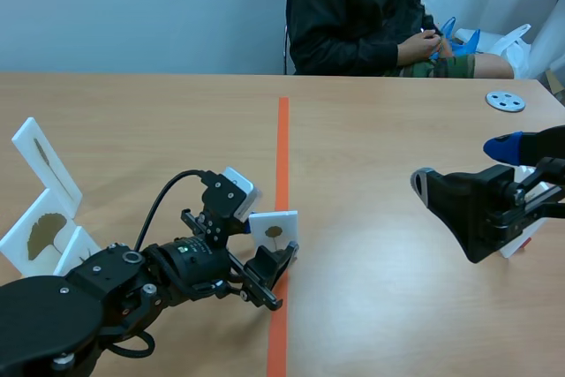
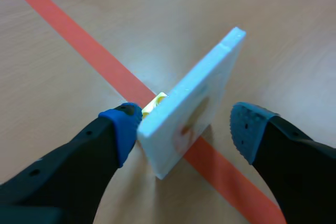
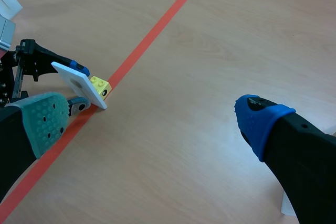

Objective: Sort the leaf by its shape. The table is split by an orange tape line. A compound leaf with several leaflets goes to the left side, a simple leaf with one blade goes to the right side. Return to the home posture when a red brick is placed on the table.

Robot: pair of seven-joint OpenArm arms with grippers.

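White foam-like card (image 1: 274,231), upright and slightly tilted, bearing a small brownish leaf (image 1: 274,233) on the face turned toward the right side of the table (image 1: 397,130). The card stands on a yellow block (image 3: 100,86) set directly on the orange tape line (image 1: 282,147), near the robot's end of it.

The left gripper (image 1: 275,264) lies low over the tape, released, with the card between its two fingers. In the left wrist view one blue pad (image 2: 122,129) sits against or just beside the card's back edge, next to the yellow block. The other pad (image 2: 245,129) stands apart from the leaf face, with bare tape showing in the gap. The card is straddled, not clamped.

The right gripper (image 1: 463,167) hangs raised above the right half of the table, well apart from the card, its fingers spread wide with nothing between them.

On the left half, near the table edge, stand further white cards: one with a long narrow leaf (image 1: 44,161), one with a fan-shaped leaf (image 1: 44,231). A grey disc (image 1: 505,101) lies at the far right. A person (image 1: 353,15) sits across the table.
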